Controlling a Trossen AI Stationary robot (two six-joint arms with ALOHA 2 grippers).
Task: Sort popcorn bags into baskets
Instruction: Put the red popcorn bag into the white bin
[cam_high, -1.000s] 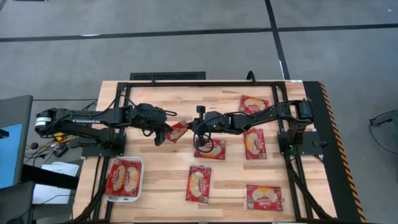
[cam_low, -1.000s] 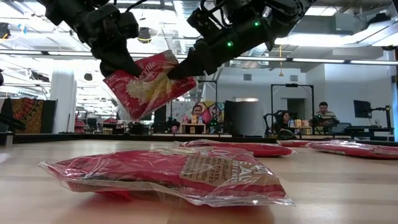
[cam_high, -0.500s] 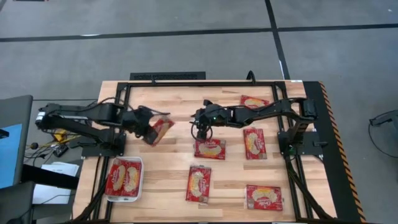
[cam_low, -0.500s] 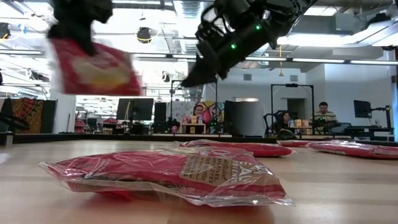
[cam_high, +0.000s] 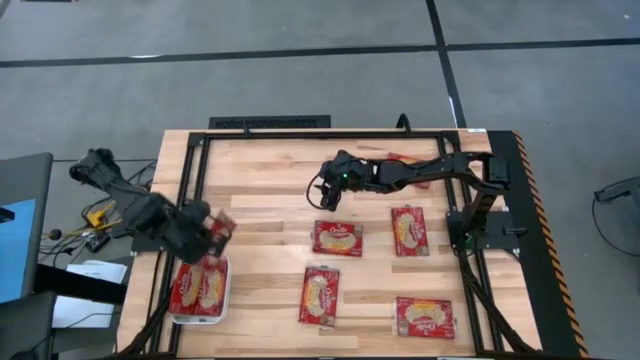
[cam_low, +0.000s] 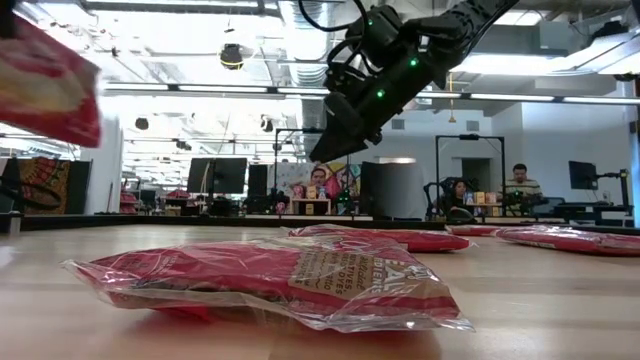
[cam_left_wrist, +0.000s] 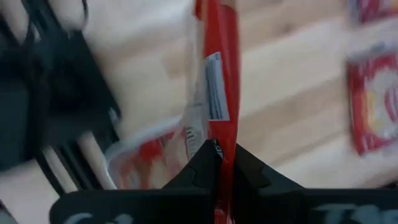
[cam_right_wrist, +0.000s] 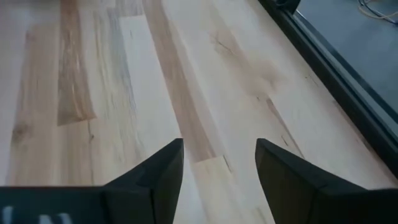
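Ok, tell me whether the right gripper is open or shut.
Open. The right wrist view shows the right gripper with its two dark fingers spread apart, bare wooden table between them and nothing held.

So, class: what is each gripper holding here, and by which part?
The left gripper pinches one popcorn bag by its edge, above the white tray. The right gripper is open, holding nothing.

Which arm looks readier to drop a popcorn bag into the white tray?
Left. Its gripper grips a bag right beside the tray. The right gripper hangs open and empty over mid-table.
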